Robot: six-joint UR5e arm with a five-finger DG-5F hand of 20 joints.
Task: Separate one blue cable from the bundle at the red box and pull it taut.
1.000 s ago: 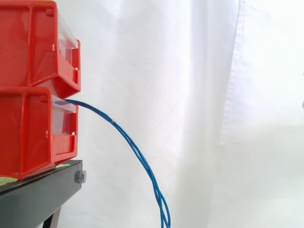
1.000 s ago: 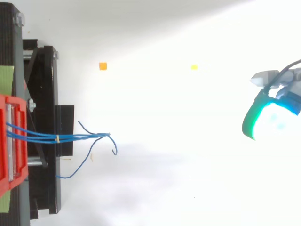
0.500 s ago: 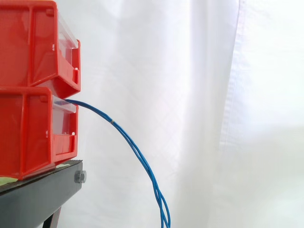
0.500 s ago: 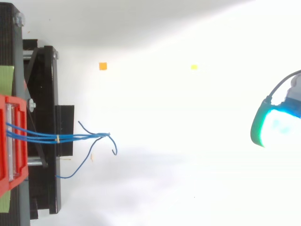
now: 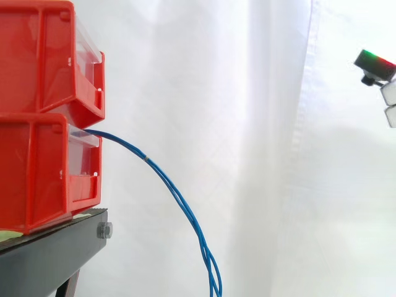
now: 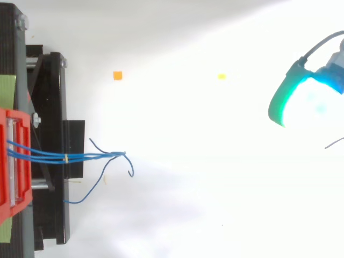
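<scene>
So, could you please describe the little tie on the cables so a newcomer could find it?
Start at the stacked red bins on the left of the side view; the blue cables leave the lower one and droop down to the right. A short way along them sits the tie, a thin pale yellowish band, the only spot on the strands that isn't blue.

No text, number or sign can be read. The red bins point(image 5: 37, 161), the black stand point(image 5: 49, 260), the small orange square point(image 6: 117, 76) and the yellow square point(image 6: 221, 77) all look plain.
</scene>
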